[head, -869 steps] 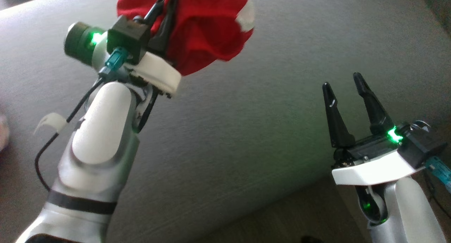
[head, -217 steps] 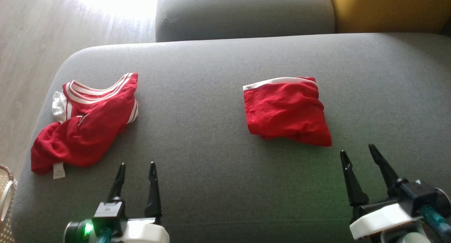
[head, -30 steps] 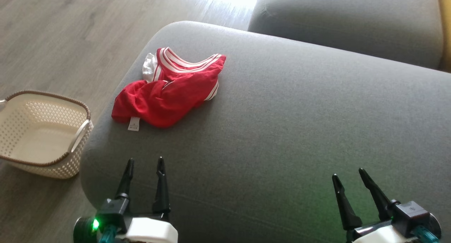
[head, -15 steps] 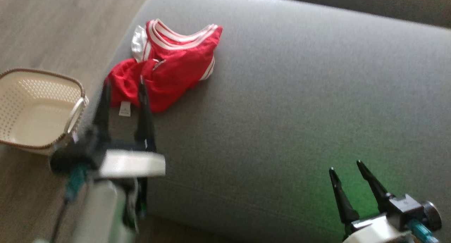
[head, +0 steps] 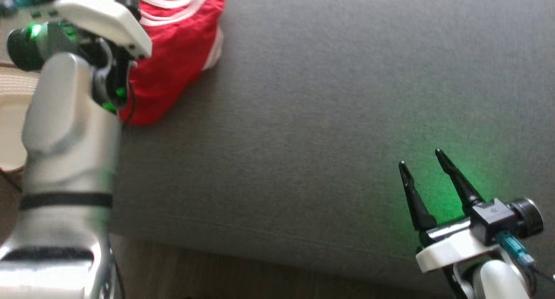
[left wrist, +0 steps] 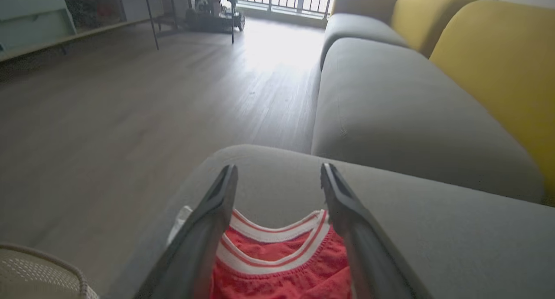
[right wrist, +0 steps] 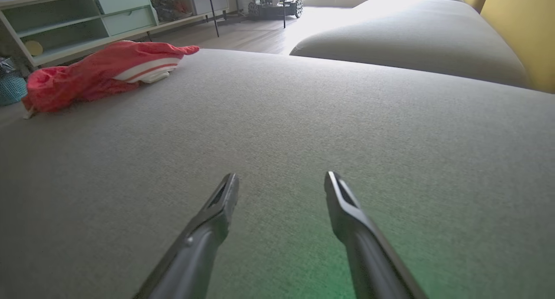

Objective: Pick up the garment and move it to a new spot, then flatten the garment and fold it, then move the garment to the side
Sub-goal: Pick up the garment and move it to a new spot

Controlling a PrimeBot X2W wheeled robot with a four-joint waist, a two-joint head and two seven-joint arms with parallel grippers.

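Both wide open, empty: left hand (left wrist: 279, 177) over red garment (left wrist: 277, 264), right hand (head: 420, 158) over grey sofa (head: 303, 117).

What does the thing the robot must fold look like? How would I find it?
Look at the big grey sofa seat. Near its left end, beside a cream basket, lies a crumpled garment. It is bright red with white stripes, unlike the plain grey cushion and the pale basket.
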